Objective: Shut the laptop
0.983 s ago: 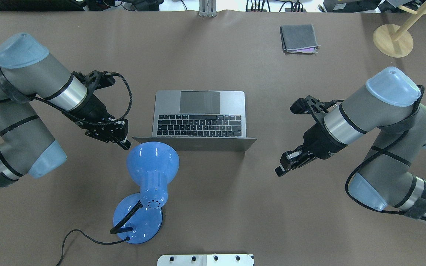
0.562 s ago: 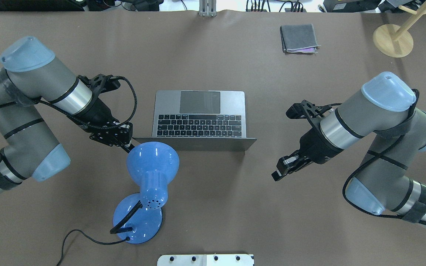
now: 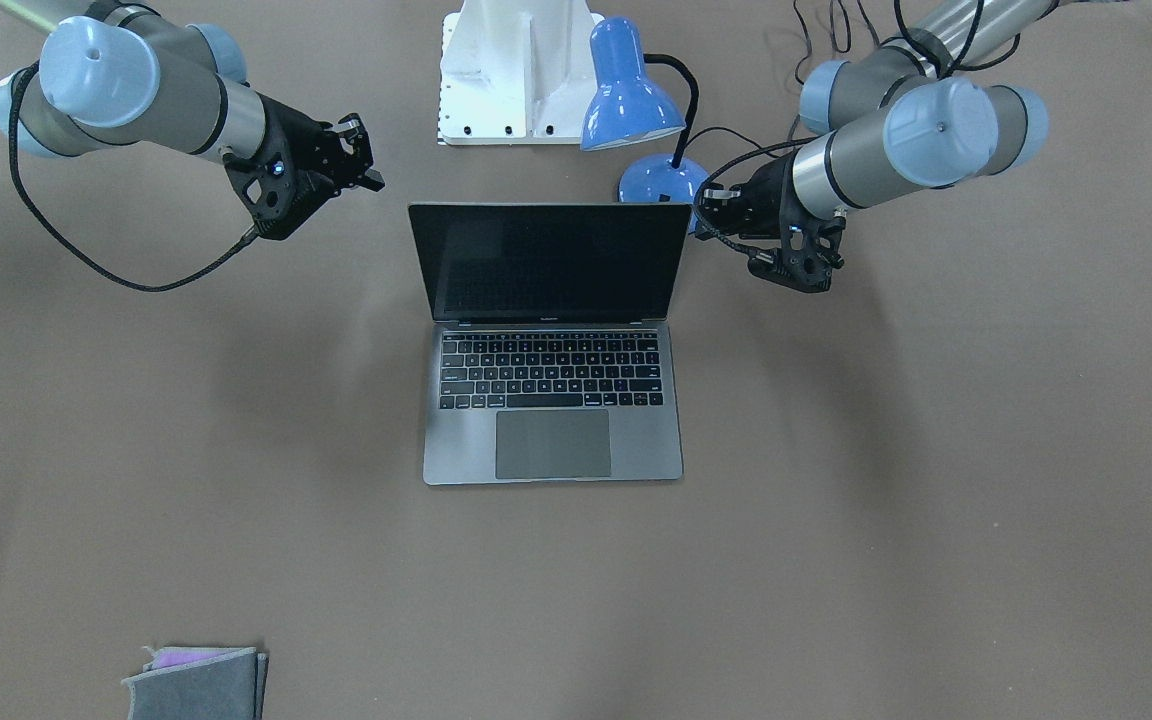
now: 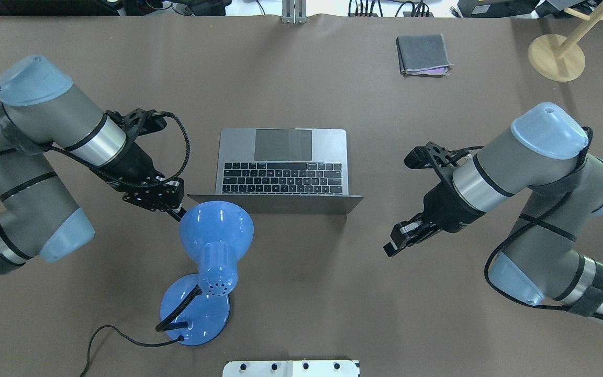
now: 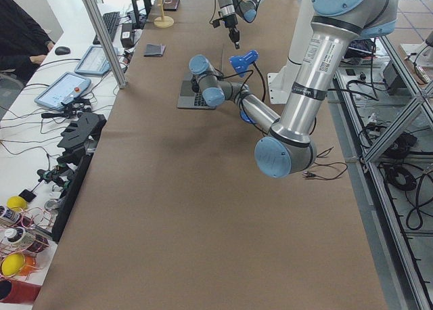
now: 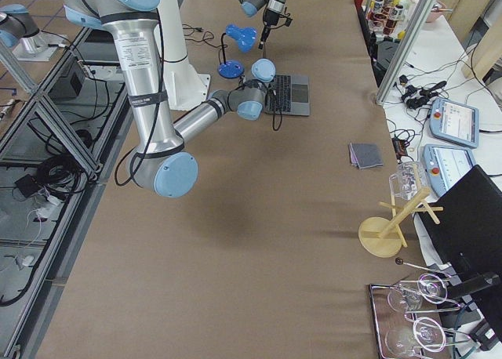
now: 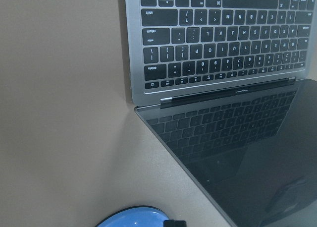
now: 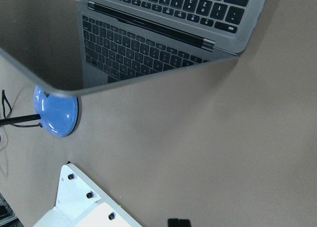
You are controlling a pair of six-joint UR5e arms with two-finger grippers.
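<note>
Space-grey metal laptop (image 4: 283, 162) sits open on our brown bench (image 4: 306, 293). Our right gripper (image 4: 389, 248) shows closed, empty jaws; so does our left gripper (image 4: 176, 210), beside a blue lamp (image 4: 216, 225).

Overhead and front views look down oppositely on the laptop (image 4: 282, 162); wrist cameras apparently flank it closely.

Overhead: left claw (image 4: 175, 210) tips run under the lamp (image 4: 216, 225) shade. Laptop (image 4: 282, 166) screen face is hidden, lid seen edge-on.
Front view: cloth (image 3: 198, 684) cut by bottom edge; lamp base partly behind lid.
Side views: laptop partly behind near arm, details too small.
</note>
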